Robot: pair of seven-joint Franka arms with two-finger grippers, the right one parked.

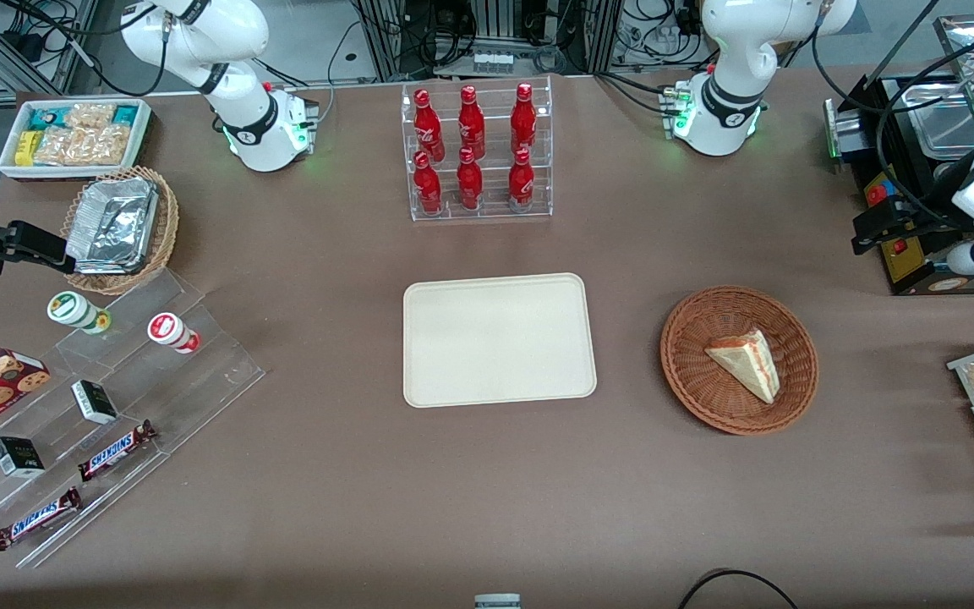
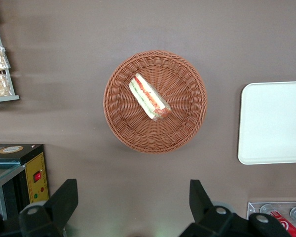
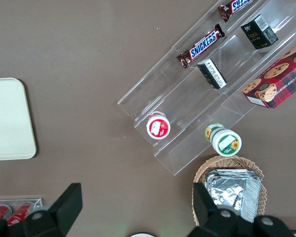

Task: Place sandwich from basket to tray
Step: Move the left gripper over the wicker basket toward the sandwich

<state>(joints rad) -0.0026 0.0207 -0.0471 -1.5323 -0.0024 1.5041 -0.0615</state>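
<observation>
**Q.** Where does the sandwich lie, and where is your gripper?

**A.** The sandwich, a triangular wedge, lies in the round reddish-brown wicker basket, slightly off centre. In my wrist view its layered edge of red-orange and green filling faces up at me. The cream tray sits bare and well apart from the basket, toward the parked arm's end of the table. My gripper hangs high over the table, near the basket but not above the wedge. Its two dark fingers stand wide apart and hold nothing.

**Q.** How do you expect the wedge to handle?

**A.** I judge it light, soft and easily crushed. The bread would give under pressure, and the filling could slide out along the open edge. A wrapping may be present, but I cannot tell.

**Q.** Where would you take hold?

**A.** Across the two flat bread faces near the middle of the wedge, with the fingers turned to straddle its long axis. A gentle close should suffice. Gripping at the narrow tip would risk letting it pivot or slip free. The woven rim is low, so a straight descent appears unobstructed.
</observation>
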